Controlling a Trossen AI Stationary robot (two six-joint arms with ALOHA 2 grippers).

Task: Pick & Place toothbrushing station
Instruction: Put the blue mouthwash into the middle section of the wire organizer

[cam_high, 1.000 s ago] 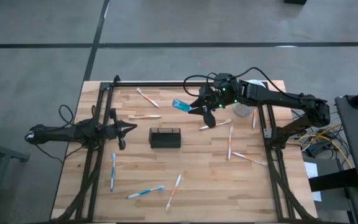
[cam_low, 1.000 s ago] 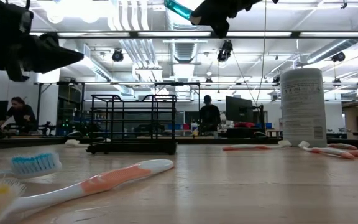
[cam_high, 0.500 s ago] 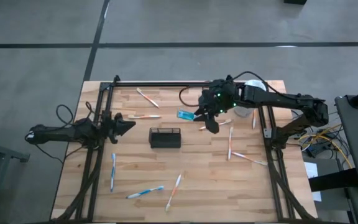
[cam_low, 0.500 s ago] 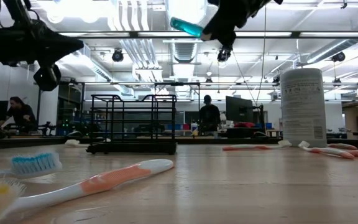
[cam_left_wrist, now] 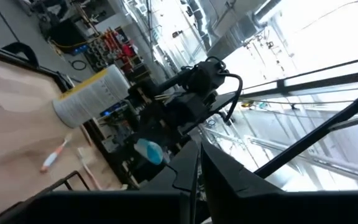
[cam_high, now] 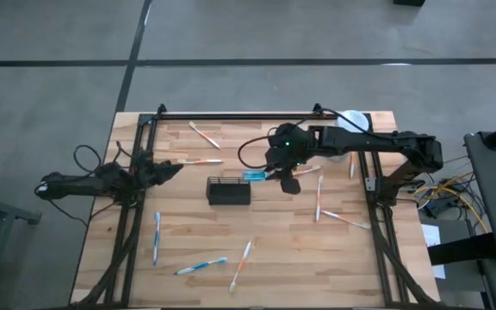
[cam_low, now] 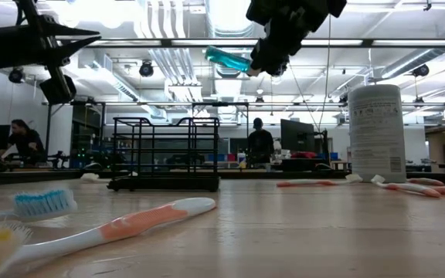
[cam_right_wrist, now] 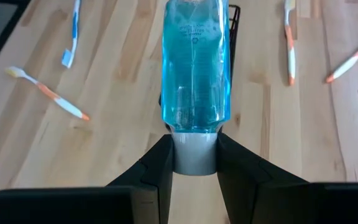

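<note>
A: High view, I see my right gripper [cam_high: 268, 173] clamped on a blue bottle [cam_high: 254, 175], just beside the black basket [cam_high: 229, 190] mid-table

B: Left gripper [cam_high: 169, 166]?

A: Pinched closed, holding nothing; wrist view hides most of the basket behind the bottle

The table [cam_high: 274, 250] is pale wood in plank stripes, framed by black rails [cam_high: 231, 115]. The basket [cam_high: 229, 190] is black wire mesh. The bottle [cam_right_wrist: 195, 65] is clear blue with a grey cap [cam_right_wrist: 194, 152], and the fingers [cam_right_wrist: 156, 169] on either side of that cap are black. Both arms are dark; the right arm [cam_high: 377, 143] shows a small green light [cam_high: 288, 145]. The canister [cam_low: 376, 133] is white with fine grey print. The toothbrushes lie about in two schemes: white with orange [cam_high: 241, 264] and white with blue [cam_high: 201, 266]. The nearest brush [cam_low: 114, 227] in the low view is white and orange, and one beside it has light blue bristles [cam_low: 43, 203]. The floor [cam_high: 231, 34] is grey.
</note>
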